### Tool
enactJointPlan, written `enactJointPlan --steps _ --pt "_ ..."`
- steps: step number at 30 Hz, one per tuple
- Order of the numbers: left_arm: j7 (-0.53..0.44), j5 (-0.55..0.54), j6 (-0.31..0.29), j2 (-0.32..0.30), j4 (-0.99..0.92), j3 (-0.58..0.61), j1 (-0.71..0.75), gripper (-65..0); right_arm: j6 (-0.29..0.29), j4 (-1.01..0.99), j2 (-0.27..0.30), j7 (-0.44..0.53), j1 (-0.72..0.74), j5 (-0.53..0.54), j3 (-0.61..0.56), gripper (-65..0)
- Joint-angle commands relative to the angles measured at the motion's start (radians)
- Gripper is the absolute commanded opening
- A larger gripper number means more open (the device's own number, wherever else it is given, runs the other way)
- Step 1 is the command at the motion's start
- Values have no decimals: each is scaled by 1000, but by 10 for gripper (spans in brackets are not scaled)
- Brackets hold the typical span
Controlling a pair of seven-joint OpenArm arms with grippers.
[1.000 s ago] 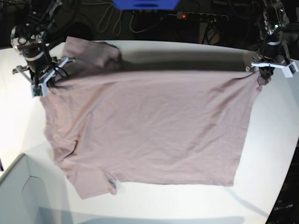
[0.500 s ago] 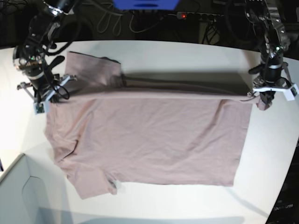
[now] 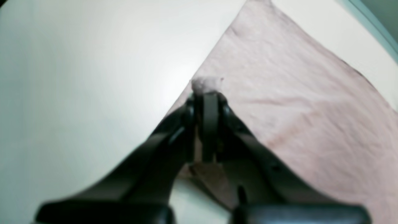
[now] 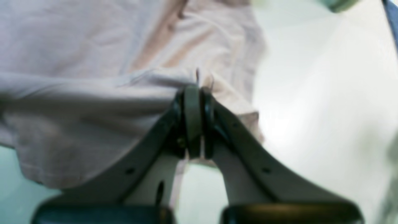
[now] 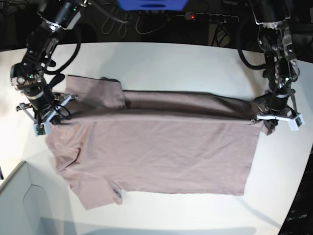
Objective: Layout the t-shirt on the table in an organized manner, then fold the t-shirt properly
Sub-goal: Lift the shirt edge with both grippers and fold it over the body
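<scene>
The mauve-pink t-shirt (image 5: 161, 147) lies spread on the white table (image 5: 195, 58), its far part doubled over toward the front along a long fold. My left gripper (image 5: 272, 123) is shut on a corner of the shirt at the right end of the fold; the wrist view shows a tuft of cloth (image 3: 205, 83) pinched between its jaws. My right gripper (image 5: 48, 120) is shut on the shirt's edge at the left end of the fold, with the cloth (image 4: 93, 93) bunched at its tips (image 4: 194, 93). One sleeve (image 5: 95, 90) lies flat at the far left.
A pale grey box corner (image 5: 22, 205) stands at the front left. Cables, a power strip (image 5: 210, 17) and a blue object (image 5: 151, 4) lie beyond the table's far edge. The table's curved edge runs down the right side (image 5: 305, 181).
Both grippers have come toward the front, drawing the shirt's far edge with them. The fold line now lies further forward and more of the far table is bare.
</scene>
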Motion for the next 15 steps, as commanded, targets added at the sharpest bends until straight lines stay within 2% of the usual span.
enactJointPlan --steps 1,9,11,14,15 --pt "-28 -3 -1 -16 -4 -2 -23 -649 -4 3 8 19 25 7 1 -650" --pt "-28 -3 -1 -43 -136 18 -106 -638 -4 -91 22 19 94 7 3 -650" --pt "-28 -4 -1 -57 -155 19 -115 -580 -4 -96 25 19 100 7 5 -650" --pt "-27 -3 -1 -56 -156 21 -115 -425 -4 -99 40 19 101 7 -3 -650" --pt "-28 -4 -1 -56 -155 21 -115 -395 -4 -99 40 19 101 7 -11 -640"
